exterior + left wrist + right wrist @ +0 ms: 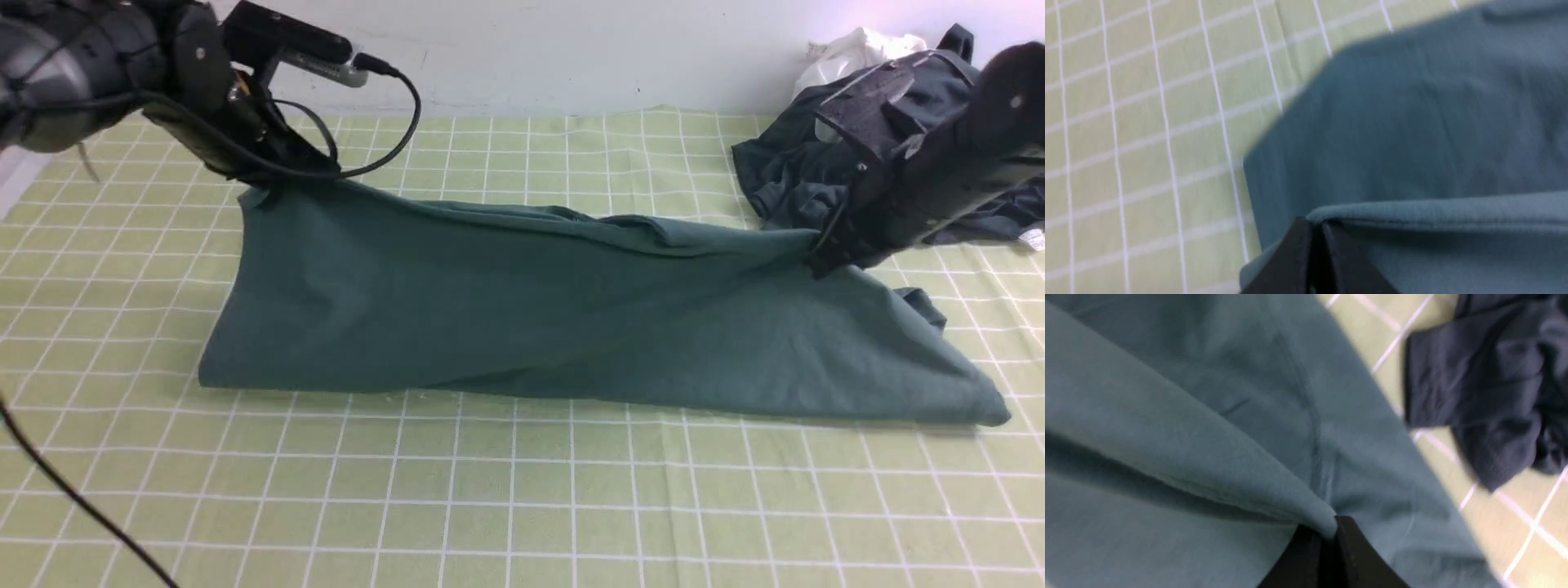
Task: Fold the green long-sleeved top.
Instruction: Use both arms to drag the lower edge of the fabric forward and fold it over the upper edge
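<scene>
Green jersey, soft and matte, is what both arms have hold of. The green long-sleeved top (pixel 571 327) lies across the middle of the checked tablecloth (pixel 522 506), near edge lifted off the cloth, far edge resting flat. On that raised edge the left gripper (pixel 263 186) is pinched on the left corner and the right gripper (pixel 819 260) is clamped further along to the right. Both wrist views show the jaws closed with fabric squeezed between them.

My guess at the step: bringing the near edge over to the far one to make a fold. To do it well I'd move both arms together at the same height and pace, with the edge taut between them. It sags a bit in the middle, and knit like this drapes and stretches rather than creasing sharply. Lay it edge on edge, then let go.

Watch the right side — a crumpled dark garment (pixel 784 180) sits just beside the top, with a white bundle (pixel 857 49) behind it.
</scene>
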